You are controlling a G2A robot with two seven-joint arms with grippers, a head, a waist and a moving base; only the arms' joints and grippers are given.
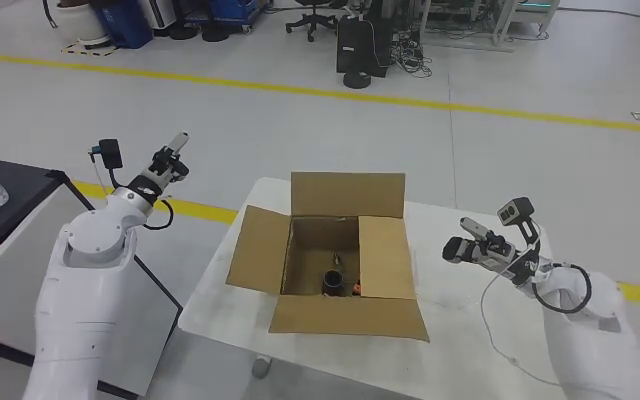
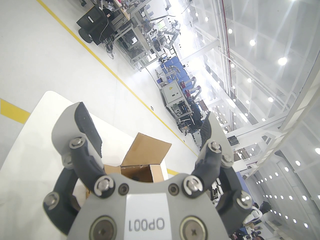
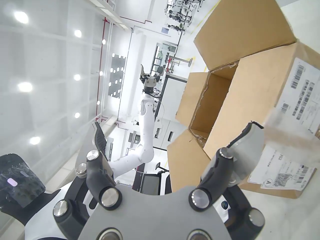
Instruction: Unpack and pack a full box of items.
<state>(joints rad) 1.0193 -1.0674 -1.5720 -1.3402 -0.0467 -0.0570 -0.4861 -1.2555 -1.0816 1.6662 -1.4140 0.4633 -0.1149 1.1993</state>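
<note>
Robotics lab on an open, factory-style floor.
A pale glossy floor [image 1: 300, 130] marked with a yellow line [image 1: 400, 97] runs under a high ceiling with rows of round lights [image 2: 282, 61]. Along the far side stand cable-strung workbenches [image 2: 135, 48], a black wheeled cabinet [image 1: 358, 48], office chairs [image 1: 312, 18], blue crates [image 1: 235, 8], a grey control cabinet [image 2: 172, 95] and other robot arms [image 2: 172, 34].

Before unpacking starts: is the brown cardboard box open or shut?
Open. The brown cardboard box has three flaps spread outward and the right one lying over part of the opening, and a dark cylindrical item shows inside.
</note>
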